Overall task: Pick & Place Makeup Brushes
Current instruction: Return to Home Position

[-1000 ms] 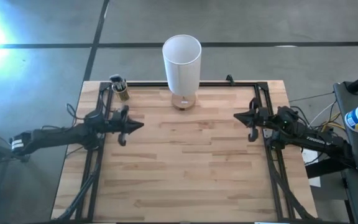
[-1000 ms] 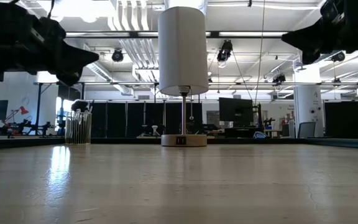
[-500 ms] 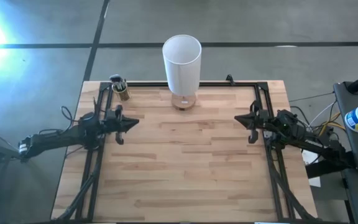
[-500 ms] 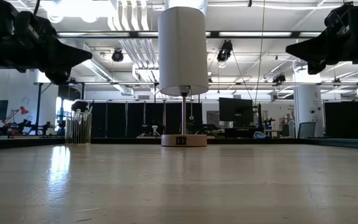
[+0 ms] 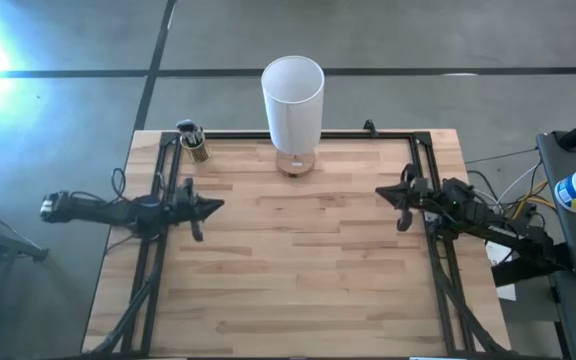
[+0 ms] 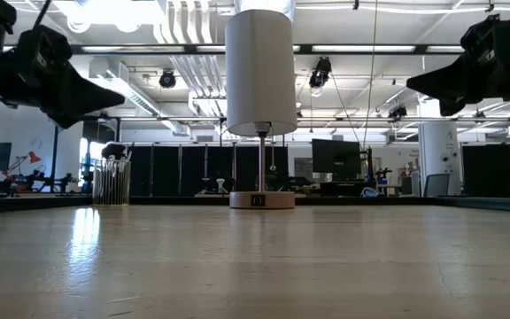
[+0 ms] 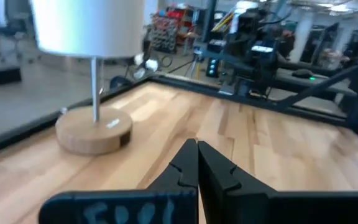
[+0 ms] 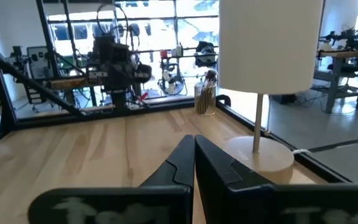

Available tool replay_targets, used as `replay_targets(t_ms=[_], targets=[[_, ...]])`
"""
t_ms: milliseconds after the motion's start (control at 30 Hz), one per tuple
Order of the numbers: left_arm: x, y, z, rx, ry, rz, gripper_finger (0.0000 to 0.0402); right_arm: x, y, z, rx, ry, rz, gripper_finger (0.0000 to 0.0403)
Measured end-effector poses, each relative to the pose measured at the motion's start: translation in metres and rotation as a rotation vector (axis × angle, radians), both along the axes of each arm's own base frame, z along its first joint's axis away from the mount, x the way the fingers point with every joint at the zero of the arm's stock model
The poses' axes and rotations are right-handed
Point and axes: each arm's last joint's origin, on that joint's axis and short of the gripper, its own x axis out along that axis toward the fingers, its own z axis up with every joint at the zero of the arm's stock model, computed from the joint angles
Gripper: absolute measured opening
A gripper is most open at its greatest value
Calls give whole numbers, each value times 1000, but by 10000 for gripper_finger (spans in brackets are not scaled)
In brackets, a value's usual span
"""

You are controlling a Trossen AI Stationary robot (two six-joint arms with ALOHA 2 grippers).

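The makeup brushes (image 5: 190, 133) stand upright in a small clear cup (image 5: 198, 151) at the table's far left corner; the low view shows the cup (image 6: 111, 182) with brushes (image 6: 113, 151) and the right wrist view shows it too (image 8: 205, 99). My left gripper (image 5: 220, 204) hovers shut above the table's left side, nearer than the cup. My right gripper (image 5: 380, 191) hovers shut above the right side. Both wrist views show shut fingertips, left (image 7: 197, 144) and right (image 8: 194, 139).
A lamp with a tall white cylinder shade (image 5: 292, 99) stands on a round wooden base (image 5: 295, 163) at the middle of the far edge. A black frame (image 5: 268, 135) runs along the table's far, left and right edges. Bare wood (image 5: 298, 260) lies between the arms.
My left arm has drawn back toward the table's left edge and sunk a little, its gripper staying shut. My right gripper has shifted only slightly.
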Motion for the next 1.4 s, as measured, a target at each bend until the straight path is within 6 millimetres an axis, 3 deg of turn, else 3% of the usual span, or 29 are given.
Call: replay_targets(t_ms=[500, 1400], targets=[[-5, -5, 5, 61, -48, -133, 0, 2, -1, -8, -3, 4, 3, 8], [-5, -4, 6, 33, -62, -121, 0, 13, -5, -25, 116, 186, -3, 8]])
